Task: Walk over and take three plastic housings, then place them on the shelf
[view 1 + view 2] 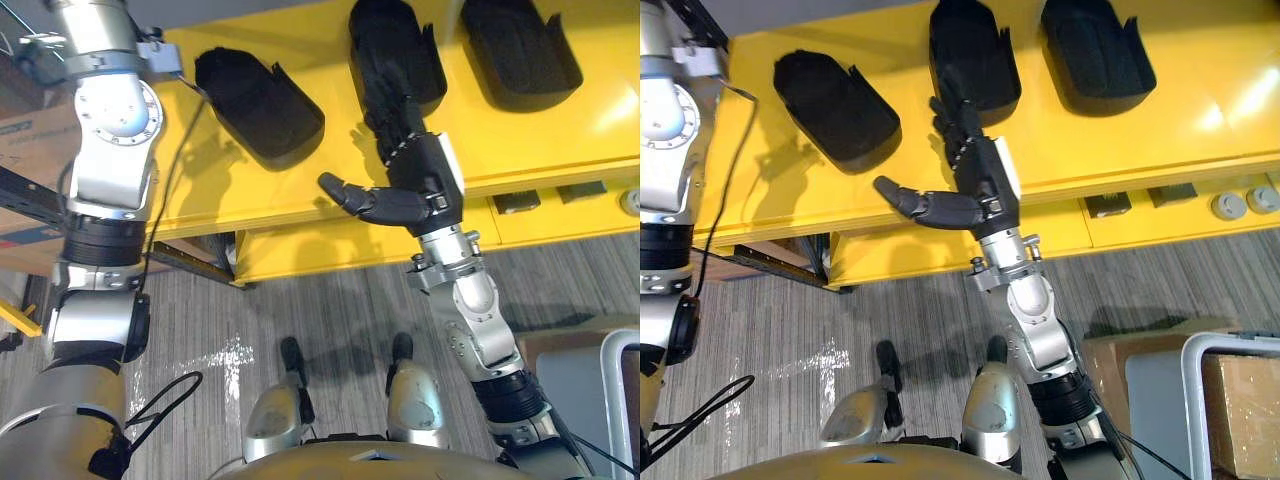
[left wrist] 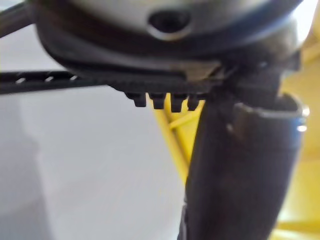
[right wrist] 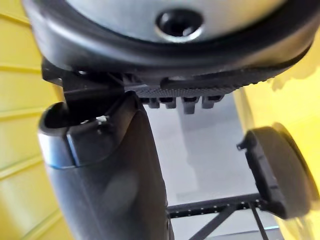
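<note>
Black left housing [image 1: 258, 105] diagonal | middle housing [image 1: 392, 35], right housing [image 1: 520, 45] point away

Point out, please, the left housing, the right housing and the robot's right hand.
left housing [image 1: 258, 105], left eye view, hollow middle.
right housing [image 1: 520, 45], left eye view, hollow middle.
right hand [image 1: 432, 175], left eye view, its back.
</note>
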`<state>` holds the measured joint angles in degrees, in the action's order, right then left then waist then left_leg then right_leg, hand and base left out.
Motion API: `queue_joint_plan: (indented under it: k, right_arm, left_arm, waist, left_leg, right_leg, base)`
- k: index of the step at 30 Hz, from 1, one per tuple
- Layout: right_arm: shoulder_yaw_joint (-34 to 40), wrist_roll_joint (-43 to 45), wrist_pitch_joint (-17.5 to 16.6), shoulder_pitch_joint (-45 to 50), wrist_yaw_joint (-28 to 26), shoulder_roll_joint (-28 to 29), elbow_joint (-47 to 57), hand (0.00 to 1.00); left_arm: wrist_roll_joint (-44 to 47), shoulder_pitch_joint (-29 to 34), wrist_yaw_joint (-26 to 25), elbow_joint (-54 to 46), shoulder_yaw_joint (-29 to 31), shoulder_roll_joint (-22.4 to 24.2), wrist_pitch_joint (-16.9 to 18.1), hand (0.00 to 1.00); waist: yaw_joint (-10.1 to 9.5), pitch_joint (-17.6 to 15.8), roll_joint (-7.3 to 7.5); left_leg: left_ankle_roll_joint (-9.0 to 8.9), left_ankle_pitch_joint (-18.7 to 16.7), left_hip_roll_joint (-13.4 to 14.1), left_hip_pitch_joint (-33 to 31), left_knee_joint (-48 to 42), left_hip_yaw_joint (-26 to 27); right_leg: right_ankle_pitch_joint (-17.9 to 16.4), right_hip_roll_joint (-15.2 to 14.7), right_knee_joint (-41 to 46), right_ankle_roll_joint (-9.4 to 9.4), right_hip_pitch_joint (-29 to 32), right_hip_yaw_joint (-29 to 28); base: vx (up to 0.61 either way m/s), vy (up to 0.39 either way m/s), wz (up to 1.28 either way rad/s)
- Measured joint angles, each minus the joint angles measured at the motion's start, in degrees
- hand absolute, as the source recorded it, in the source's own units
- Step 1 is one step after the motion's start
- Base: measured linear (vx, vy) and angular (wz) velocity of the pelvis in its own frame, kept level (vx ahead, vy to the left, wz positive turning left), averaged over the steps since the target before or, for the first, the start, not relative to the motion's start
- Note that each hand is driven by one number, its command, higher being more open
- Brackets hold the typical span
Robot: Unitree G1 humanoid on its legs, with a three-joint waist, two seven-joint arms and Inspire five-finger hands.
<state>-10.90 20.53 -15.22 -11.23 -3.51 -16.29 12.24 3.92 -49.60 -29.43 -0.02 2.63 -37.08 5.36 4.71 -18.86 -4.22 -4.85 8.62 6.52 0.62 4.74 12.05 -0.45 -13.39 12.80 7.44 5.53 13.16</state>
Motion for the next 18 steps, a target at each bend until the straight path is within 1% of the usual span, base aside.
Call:
queue_joint_plan:
  k: [1, 2, 3, 4, 5, 6, 8, 10, 11, 14, 16, 18]
  right_arm:
    - [1.14, 0.00, 0.00, 0.90, -0.18, -0.65, 0.02, 1.00]
    - [1.80, -0.02, 0.00, 1.54, -0.31, -0.81, 0.04, 1.00]
    - [3.18, -0.13, 0.01, 2.69, -0.67, -1.18, 0.04, 1.00]
    - [4.89, -0.14, 0.00, 3.85, -1.26, -1.53, 0.04, 1.00]
    - [5.72, -0.14, 0.02, 4.43, -1.41, -1.62, 0.03, 1.00]
    - [7.31, -0.17, 0.02, 5.38, -1.90, -1.60, 0.03, 1.00]
    - [8.78, -2.15, 0.02, 6.28, -2.27, -1.56, -0.07, 1.00]
    - [8.89, -2.29, 0.08, 6.57, -3.18, -1.33, -0.50, 1.00]
    - [8.93, -2.28, 0.07, 6.65, -3.80, -1.31, -0.91, 1.00]
    - [8.79, -2.39, 0.02, 6.12, -4.81, -1.32, -3.12, 1.00]
    - [8.78, -4.24, 0.07, 5.45, -4.57, -1.33, -6.38, 1.00]
    - [8.73, -4.51, 0.10, 5.18, -4.37, -1.39, -9.05, 1.00]
  left_arm:
    - [0.00, 4.98, -0.03, -2.91, 2.52, 0.25, 0.25, 1.00]
    - [0.00, 8.13, 0.13, -4.49, 3.61, 0.63, 0.59, 1.00]
    - [0.03, 14.96, 0.88, -8.04, 5.76, 2.23, 1.07, 1.00]
    - [0.08, 21.85, 2.26, -11.30, 7.47, 5.32, 1.44, 1.00]
    - [0.16, 25.21, 2.87, -12.64, 7.95, 7.31, 1.72, 1.00]
    - [0.51, 31.52, 4.36, -14.96, 8.22, 11.30, 1.85, 1.00]
    - [0.64, 40.24, 6.72, -16.39, 8.09, 17.25, 1.85, 1.00]
    - [2.21, 48.89, 8.75, -16.36, 6.16, 22.74, 1.09, 1.00]
    - [3.05, 52.54, 10.34, -16.34, 4.39, 24.50, 0.21, 1.00]
    - [5.23, 56.42, 13.74, -16.32, 0.89, 25.83, -0.76, 1.00]
    - [7.30, 57.03, 16.84, -16.32, -0.13, 26.02, -0.75, 1.00]
    - [7.58, 56.96, 18.66, -16.32, -0.50, 26.07, -0.52, 1.00]
  waist:
    - [0.09, 2.00, -0.02]
    - [0.06, 2.97, 0.00]
    - [-0.07, 4.47, 0.04]
    - [-0.69, 5.55, 0.17]
    - [-1.22, 6.27, 0.30]
    - [-1.75, 7.04, 0.65]
    - [-2.90, 7.56, 1.37]
    - [-3.74, 8.10, 2.32]
    - [-4.44, 8.40, 2.84]
    - [-5.59, 8.70, 3.36]
    - [-6.28, 8.82, 3.22]
    - [-6.23, 9.28, 2.82]
  left_leg:
    - [-0.18, -0.28, 0.00, 0.42, 0.00, -0.37]
    - [-0.23, -0.35, 0.00, 0.73, 0.01, -0.65]
    - [-0.37, -0.61, 0.03, 1.44, 0.01, -1.26]
    - [-0.43, -0.79, 0.03, 2.08, 0.02, -1.82]
    - [-0.45, -0.84, 0.02, 2.08, 0.02, -2.07]
    - [-0.45, -0.84, 0.02, 2.07, 0.03, -2.92]
    - [-0.46, -0.83, 0.00, 2.12, 0.06, -3.98]
    - [-0.47, -0.75, -0.09, 2.04, 0.10, -5.36]
    - [-0.56, -0.67, -0.15, 2.01, 0.15, -6.01]
    - [-0.61, -0.62, -0.29, 1.63, 0.32, -7.60]
    - [-0.48, -0.48, -0.33, 1.41, 0.33, -7.98]
    - [-0.29, -0.12, -0.37, 0.32, 0.34, -8.56]
  right_leg:
    - [0.09, 0.00, -0.85, 0.15, -1.12, 0.59]
    - [0.11, 0.01, -1.31, 0.19, -1.91, 0.99]
    - [0.15, 0.05, -2.26, 0.26, -3.51, 1.87]
    - [0.19, 0.08, -3.12, 0.36, -5.10, 2.66]
    - [0.24, 0.09, -3.47, 0.44, -5.43, 3.01]
    - [0.42, 0.15, -4.46, 0.71, -6.53, 4.10]
    - [0.53, 0.22, -5.68, 0.86, -8.02, 5.42]
    - [0.64, 0.31, -6.77, 1.02, -9.52, 6.96]
    - [0.71, 0.43, -7.25, 1.15, -10.20, 7.39]
    - [0.62, 0.59, -8.03, 1.29, -11.29, 8.65]
    - [0.57, 0.71, -8.42, 1.36, -11.79, 8.94]
    - [0.59, 1.01, -9.30, 1.37, -11.69, 9.33]
  base:
    - [0.07, 0.010, 0.14]
    - [0.08, 0.005, 0.22]
    - [0.07, 0.001, 0.29]
    - [0.06, 0.001, 0.28]
    - [0.03, 0.001, 0.32]
    - [0.00, -0.002, 0.30]
    - [-0.03, -0.002, 0.34]
    - [-0.05, -0.002, 0.36]
    - [-0.05, -0.004, 0.31]
    - [-0.05, -0.006, 0.32]
    - [-0.07, -0.006, 0.23]
    - [-0.05, -0.008, 0.23]
